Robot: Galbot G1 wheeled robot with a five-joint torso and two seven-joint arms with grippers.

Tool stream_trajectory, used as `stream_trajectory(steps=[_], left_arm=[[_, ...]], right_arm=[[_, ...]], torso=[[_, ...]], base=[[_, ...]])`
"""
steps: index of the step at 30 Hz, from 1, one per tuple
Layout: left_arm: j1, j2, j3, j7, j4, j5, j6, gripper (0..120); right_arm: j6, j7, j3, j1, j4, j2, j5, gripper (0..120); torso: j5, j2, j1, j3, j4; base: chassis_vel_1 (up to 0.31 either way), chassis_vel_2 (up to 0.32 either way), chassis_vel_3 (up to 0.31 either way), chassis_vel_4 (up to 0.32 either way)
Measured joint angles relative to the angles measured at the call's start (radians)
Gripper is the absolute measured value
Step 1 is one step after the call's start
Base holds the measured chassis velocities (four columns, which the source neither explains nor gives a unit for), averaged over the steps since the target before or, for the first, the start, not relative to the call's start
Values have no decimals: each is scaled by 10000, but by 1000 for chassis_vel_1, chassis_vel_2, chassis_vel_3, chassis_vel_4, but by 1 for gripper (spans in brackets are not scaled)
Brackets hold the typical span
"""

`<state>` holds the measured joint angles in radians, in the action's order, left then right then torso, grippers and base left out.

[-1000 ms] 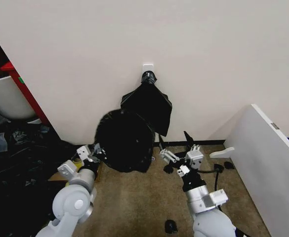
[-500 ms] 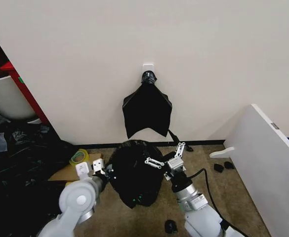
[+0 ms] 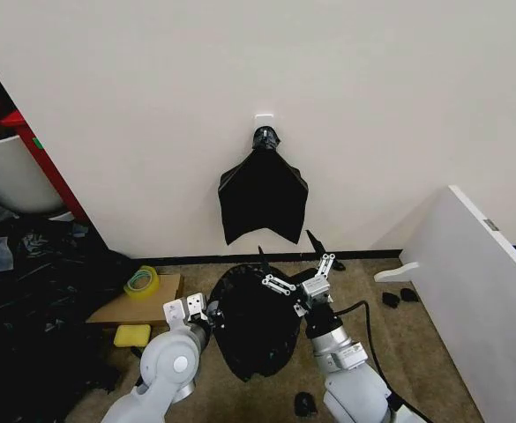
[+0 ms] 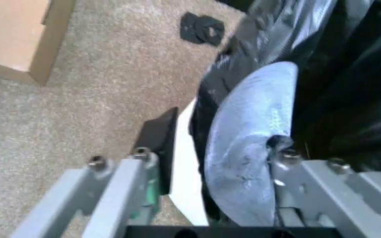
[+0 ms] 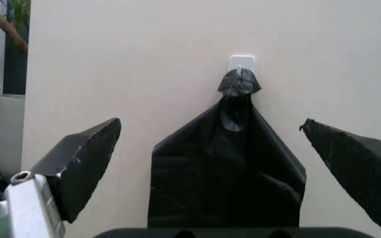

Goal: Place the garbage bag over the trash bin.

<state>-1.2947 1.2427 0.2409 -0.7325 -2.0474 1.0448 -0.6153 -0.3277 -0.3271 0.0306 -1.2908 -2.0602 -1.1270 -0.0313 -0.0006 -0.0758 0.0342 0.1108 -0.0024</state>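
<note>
Two grippers flank the garbage bag [image 3: 256, 330], which sits on the carpet directly ahead of me, already black over the trash bin [image 4: 187, 163]; a sliver of white bin wall shows under the film in my left wrist view. My left gripper [image 3: 198, 310] is at the bag's left edge. Its fingers stand apart with a fold of glossy plastic and the bin wall between them, but I cannot tell whether they actually pinch the film. My right gripper [image 3: 298, 276] is at the bag's far right edge, fingers spread wide and holding nothing, tips pointing toward the wall where the bunch of hanging bags [image 3: 263, 192] is hooked.

Procedure for this step, as I judge it: draw the film down evenly on both sides so the bag mouth seats below the rolled rim. Keep the pull light; thin plastic tears or slips off. Avoid tipping the bin. The cardboard box [image 3: 134, 308] lies well left, clear of the work.
</note>
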Motion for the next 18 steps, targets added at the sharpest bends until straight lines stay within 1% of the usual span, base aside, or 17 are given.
stream_trajectory(steps=[1, 3, 4, 6, 7, 8, 10, 11, 12, 13, 14, 15, 16, 17, 18], left_arm=[[-96, 1, 100, 0, -153, 5, 36, 43], [-331, -23, 259, -52, -643, 15, 62, 53], [-331, -23, 259, -52, -643, 15, 62, 53], [-610, -124, 372, -178, -1368, -9, 87, 62], [-837, -261, 459, -210, -1819, -161, 226, 68], [-837, -261, 459, -210, -1819, -161, 226, 68], [-1231, -553, 611, -99, -2388, -767, 811, 77], [-1486, -720, 681, 314, -2606, -1417, 1605, 82], [-1486, -720, 681, 314, -2606, -1417, 1605, 82], [-1666, -805, 725, 1012, -2572, -2374, 2705, 87], [-1848, -771, 810, 2410, -2111, -3946, 4299, 91], [-1930, -636, 867, 3485, -1572, -5026, 5375, 96], [-1974, -383, 978, 4804, -955, -6234, 6680, 98], [-1974, -383, 978, 4804, -955, -6234, 6680, 98], [-2033, -148, 1101, 5844, -583, -6867, 7754, 99]], right_arm=[[1, -9, -10, -30, 3, -4, 0, 100], [0, -57, -65, -119, 25, -5, 1, 100], [0, -57, -65, -119, 25, -5, 1, 100], [10, -171, -182, -186, 58, -15, 10, 100], [147, -400, -314, -209, 61, -51, 53, 100], [147, -400, -314, -209, 61, -51, 53, 100], [552, -774, -604, -211, 54, -114, 291, 100], [722, -891, -826, -198, 49, -146, 506, 100], [722, -891, -826, -198, 49, -146, 506, 100], [825, -917, -1074, -194, 47, -184, 681, 100], [855, -874, -1405, -214, 51, -251, 734, 100], [796, -721, -1769, -254, 82, -355, 646, 100], [662, -459, -2170, -314, 148, -488, 476, 100], [662, -459, -2170, -314, 148, -488, 476, 100], [454, 53, -2681, -411, 215, -651, 331, 100]], torso=[[0, 0, 0, 0, 0], [0, 0, 0, 0, 0], [0, 0, 0, 0, 0], [0, 0, 0, 0, -2], [0, 0, 0, -1, -2], [0, 0, 0, -1, -2], [1, 0, 0, 0, 0], [2, -1, 0, -1, 1], [2, -1, 0, -1, 1], [3, 0, 0, -1, 2], [6, -1, -1, -2, 0], [7, -2, -1, -1, 0], [-8, -1, 0, 1, 2], [-8, -1, 0, 1, 2], [-14, -1, 0, 1, -2]], base=[[0, 0, 0, 0], [0, 0, 0, 0], [0, 0, 0, 0], [0, 0, 0, 0], [0, 0, 0, 0], [0, 0, 0, 0], [0, 0, 0, 0], [0, 0, 0, 0], [0, 0, 0, 0], [0, 0, 0, 0], [0, 0, 0, 0], [0, 0, 0, 0], [0, 0, 0, 0], [0, 0, 0, 0], [0, 0, 0, 0]])
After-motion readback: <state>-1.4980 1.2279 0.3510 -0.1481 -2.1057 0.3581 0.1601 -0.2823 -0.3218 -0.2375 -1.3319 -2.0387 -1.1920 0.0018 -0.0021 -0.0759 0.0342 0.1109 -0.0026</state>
